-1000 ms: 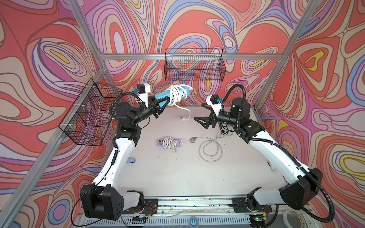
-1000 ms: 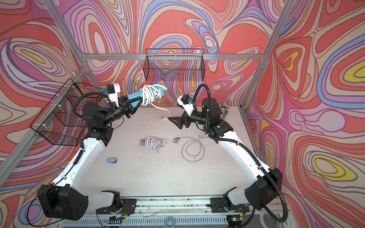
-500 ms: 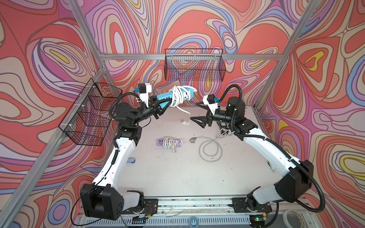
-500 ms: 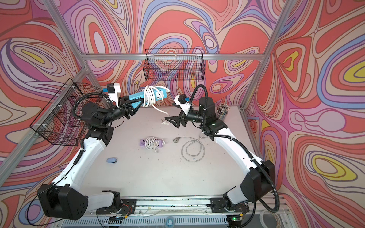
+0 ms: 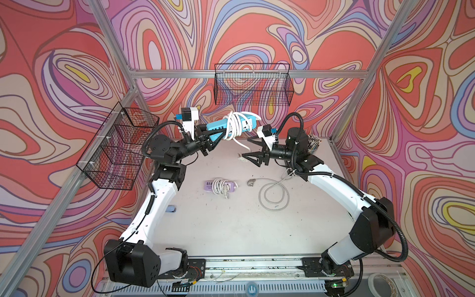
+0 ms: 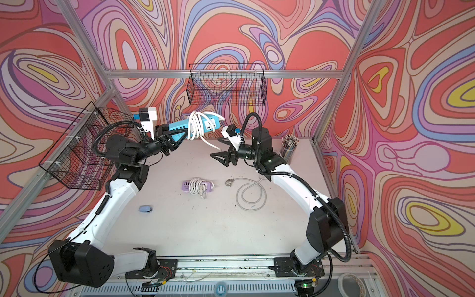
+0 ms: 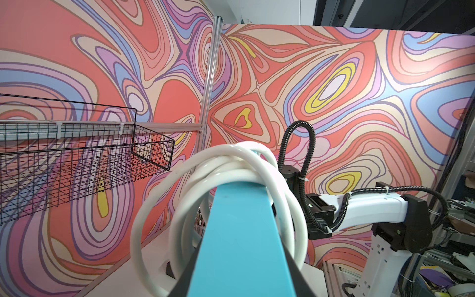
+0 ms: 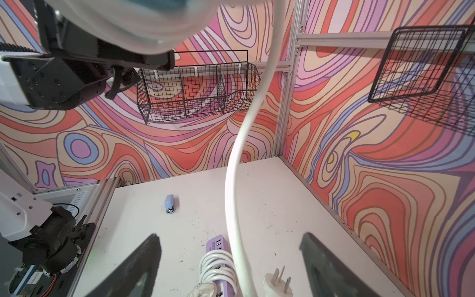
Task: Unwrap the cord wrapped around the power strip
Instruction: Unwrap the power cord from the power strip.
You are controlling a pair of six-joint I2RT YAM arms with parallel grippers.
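A blue power strip (image 5: 216, 126) (image 6: 177, 126) (image 7: 244, 244) is held up in the air near the back wall, with a white cord (image 5: 235, 126) (image 6: 196, 123) (image 7: 231, 164) wound round its middle in several loops. My left gripper (image 5: 210, 140) (image 6: 172, 140) (image 7: 241, 282) is shut on the strip's near end. The cord's loose tail (image 8: 232, 205) hangs down to its plug (image 8: 279, 282) (image 5: 241, 159). My right gripper (image 5: 246, 147) (image 6: 214, 147) (image 8: 230, 234) is open, and the hanging tail passes between its fingers without touching either.
On the table lie a purple power strip (image 5: 221, 185) (image 8: 218, 244) wound in its own white cord, a loose grey cable loop (image 5: 273, 195) and a small blue stapler (image 6: 145, 208) (image 8: 169, 204). A cup of pencils (image 5: 313, 144) stands back right. Wire baskets (image 5: 253, 87) (image 5: 118, 146) hang on the walls.
My right gripper has moved left, up to the hanging cord tail, which now lies between its fingers. The left gripper has kept its hold on the blue strip, almost in place.
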